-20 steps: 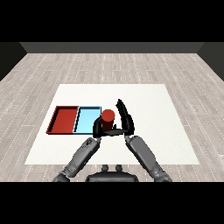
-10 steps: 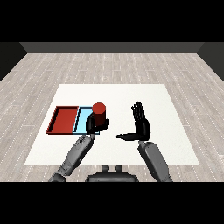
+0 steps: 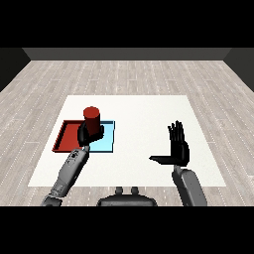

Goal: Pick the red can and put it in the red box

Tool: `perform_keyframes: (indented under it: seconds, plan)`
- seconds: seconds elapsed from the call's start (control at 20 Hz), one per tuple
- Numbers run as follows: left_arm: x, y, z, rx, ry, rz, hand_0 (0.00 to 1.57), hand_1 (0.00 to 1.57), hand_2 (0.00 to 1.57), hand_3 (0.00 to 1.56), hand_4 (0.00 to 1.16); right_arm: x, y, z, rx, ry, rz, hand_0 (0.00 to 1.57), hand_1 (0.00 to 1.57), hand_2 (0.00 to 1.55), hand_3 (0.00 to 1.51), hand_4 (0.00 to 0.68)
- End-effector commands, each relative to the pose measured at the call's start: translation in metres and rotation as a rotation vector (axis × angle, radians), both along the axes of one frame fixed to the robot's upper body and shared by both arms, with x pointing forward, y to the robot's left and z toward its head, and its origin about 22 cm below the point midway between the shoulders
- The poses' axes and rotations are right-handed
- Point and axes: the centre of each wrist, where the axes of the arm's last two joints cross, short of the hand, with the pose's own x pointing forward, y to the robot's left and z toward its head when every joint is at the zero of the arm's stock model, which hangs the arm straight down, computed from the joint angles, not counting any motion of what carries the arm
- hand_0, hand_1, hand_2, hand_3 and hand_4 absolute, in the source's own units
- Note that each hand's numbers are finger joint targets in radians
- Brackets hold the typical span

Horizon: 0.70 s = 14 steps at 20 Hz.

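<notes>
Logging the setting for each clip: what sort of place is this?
Probably a bare indoor test room: a white table on grey plank flooring with dark walls behind, holding only a red tray, a light blue tray and a red can in the left robot hand.

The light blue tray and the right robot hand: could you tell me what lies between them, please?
Nothing: in the head view, only bare white table separates the light blue tray from the right robot hand.
</notes>
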Motion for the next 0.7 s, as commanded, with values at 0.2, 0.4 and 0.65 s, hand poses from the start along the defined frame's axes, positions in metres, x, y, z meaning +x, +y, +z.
perform_keyframes:
  seconds: [0.2, 0.4, 0.65]
  plan:
    - [0.013, 0.122, 0.006, 0.258, 0.178, 0.216, 1.57, 1.57, 1.54, 1.47, 1.12, -0.008, -0.024, -0.026, 0.032, 0.057, -0.039, 0.0, 0.0, 0.0, 0.0, 0.0]
    - [0.011, 0.154, -0.023, 0.301, 0.375, 0.285, 1.57, 1.57, 1.56, 1.51, 1.08, -0.002, -0.019, -0.045, 0.002, 0.09, -0.044, 0.0, 0.0, 0.0, 0.0, 0.0]
    - [0.015, 0.178, -0.057, 0.391, 0.607, 0.369, 1.57, 1.57, 1.52, 1.43, 1.02, 0.013, -0.025, -0.048, 0.006, 0.088, -0.074, 0.0, 0.0, 0.0, 0.0, 0.0]
